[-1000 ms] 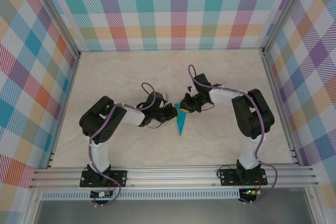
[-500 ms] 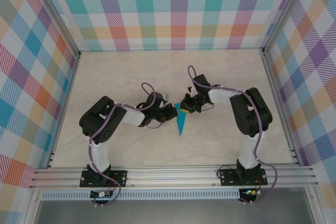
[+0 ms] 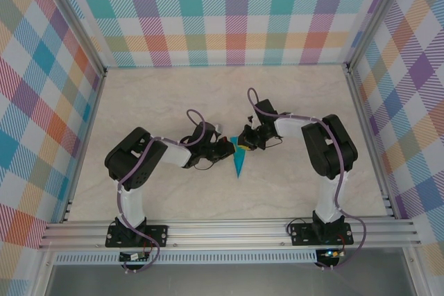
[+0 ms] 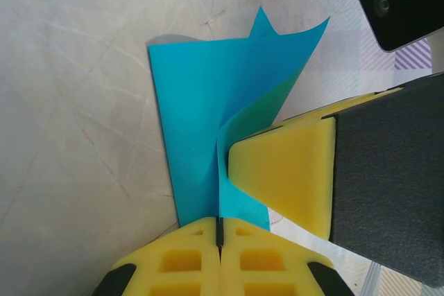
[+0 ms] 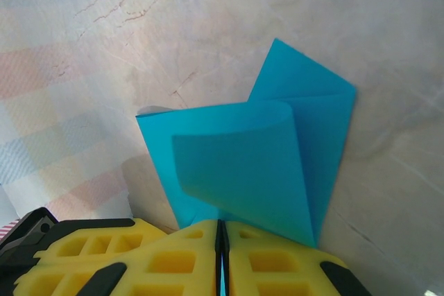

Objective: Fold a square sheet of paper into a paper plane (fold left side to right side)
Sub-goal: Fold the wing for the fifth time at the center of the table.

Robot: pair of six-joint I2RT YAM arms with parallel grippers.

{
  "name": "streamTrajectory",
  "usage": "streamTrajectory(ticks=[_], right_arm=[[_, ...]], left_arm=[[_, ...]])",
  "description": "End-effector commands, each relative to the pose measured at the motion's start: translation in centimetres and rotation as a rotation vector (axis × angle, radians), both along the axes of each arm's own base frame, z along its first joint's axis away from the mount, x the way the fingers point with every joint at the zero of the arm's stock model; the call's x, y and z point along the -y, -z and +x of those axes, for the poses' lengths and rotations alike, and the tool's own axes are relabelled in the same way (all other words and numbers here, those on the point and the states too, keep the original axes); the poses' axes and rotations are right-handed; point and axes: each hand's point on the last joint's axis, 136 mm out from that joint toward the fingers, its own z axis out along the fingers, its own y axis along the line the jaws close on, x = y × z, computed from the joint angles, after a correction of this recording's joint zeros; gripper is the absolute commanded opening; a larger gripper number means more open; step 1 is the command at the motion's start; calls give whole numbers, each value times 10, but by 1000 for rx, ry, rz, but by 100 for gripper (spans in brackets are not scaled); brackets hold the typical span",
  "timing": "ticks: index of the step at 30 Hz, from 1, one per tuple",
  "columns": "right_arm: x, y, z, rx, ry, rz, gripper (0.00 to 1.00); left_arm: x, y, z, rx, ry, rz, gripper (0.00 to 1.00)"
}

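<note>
Little has shifted: our right elbow crept inward. Our left hand (image 4: 220, 233) pinches the paper plane (image 3: 239, 163) mid bench (image 3: 173, 102), with our right hand slightly open at it. It's already a narrow dart, and the wing folds seem to be what's left.

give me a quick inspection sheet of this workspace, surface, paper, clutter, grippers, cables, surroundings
surface: pale marbled tabletop
job's things: teal paper folded to a narrow dart, tip toward the arm bases, one flap curled up at the wide end
clutter: nothing seen
grippers: left gripper shut on the paper's edge; right gripper slightly open at the curled flap
cables: purple cables run along both arms, off the paper
surroundings: plaid walls on three sides, aluminium rail at the near edge
</note>
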Motion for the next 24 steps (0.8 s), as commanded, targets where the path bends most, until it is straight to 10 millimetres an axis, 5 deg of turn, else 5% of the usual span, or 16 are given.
streamTrajectory(ticks=[1,12,18,24], right_arm=[[14,29,-16,-58,-11,-83,11],[30,44,-35,-93,-7,-142,11],[29,42,-34,-83,-8,-140,11],[28,41,-33,-82,-12,-136,11]], left_arm=[[-26,27,-13,-57,-28,114,0],[-30,-29,-17,43,-4,89,29],[-7,-57,-39,64,88,16,26],[26,-61,-58,45,164,-40,22]])
